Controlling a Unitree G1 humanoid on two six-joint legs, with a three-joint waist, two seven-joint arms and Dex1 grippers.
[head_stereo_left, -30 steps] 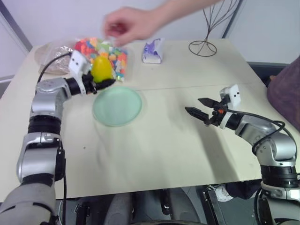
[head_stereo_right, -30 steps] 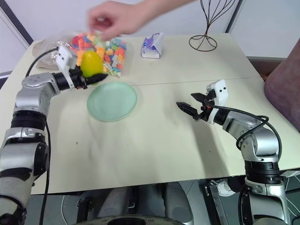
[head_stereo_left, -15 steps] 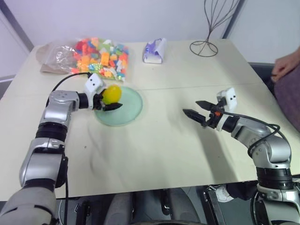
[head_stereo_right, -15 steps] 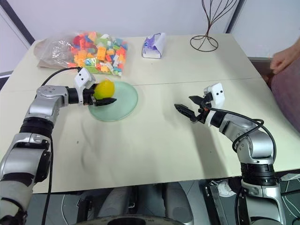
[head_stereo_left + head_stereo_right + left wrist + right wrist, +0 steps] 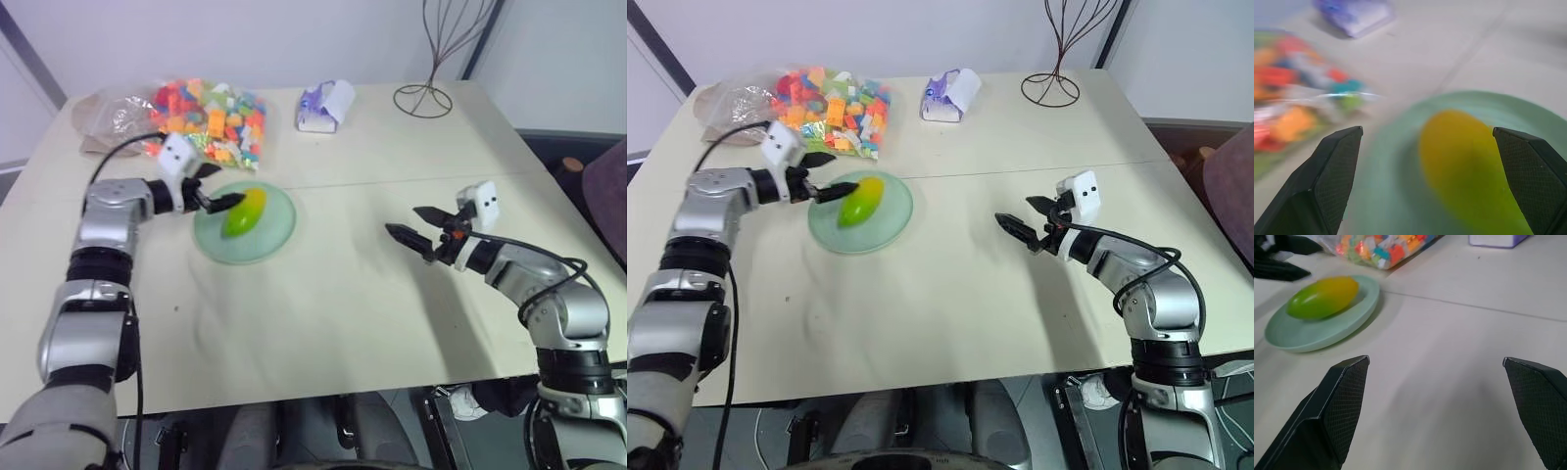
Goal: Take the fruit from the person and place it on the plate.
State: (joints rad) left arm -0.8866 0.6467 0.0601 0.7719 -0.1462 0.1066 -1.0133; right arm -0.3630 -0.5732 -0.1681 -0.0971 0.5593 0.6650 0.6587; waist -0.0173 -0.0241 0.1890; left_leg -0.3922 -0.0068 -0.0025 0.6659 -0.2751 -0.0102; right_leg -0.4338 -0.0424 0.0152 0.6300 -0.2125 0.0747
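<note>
Leftmost on the tabletop (image 5: pixel 323 323) lies a clear bag of toy blocks (image 5: pixel 201 119) — many colours, near the far edge. Just in front of it the left gripper (image 5: pixel 217 186) hangs at the plate's rim, its fingers (image 5: pixel 225 202) spread wide with nothing between them; one fingertip reaches over the rim toward the fruit but I cannot tell whether it touches.

Next comes the plate (image 5: pixel 272 235), pale mint-green and flat on the tabletop. The fruit (image 5: pixel 243 211) lies on it, resting on its side, toward the half of the plate nearer the left gripper. Its yellow-orange end points toward the far edge of the tabletop and its green end toward the near edge. In the right wrist view the fruit (image 5: pixel 1322 296) sits well inside the plate's rim (image 5: pixel 1312 340).

Farther back, past the plate, a small purple-and-white packet (image 5: pixel 325 105) rests on the tabletop, and a dark wire stand (image 5: pixel 427 96) rises beside it near the far edge.

On the right, the right gripper (image 5: pixel 417 226) hovers over bare tabletop — well apart from the plate, its fingers parted wide and empty, pointing toward the plate.
</note>
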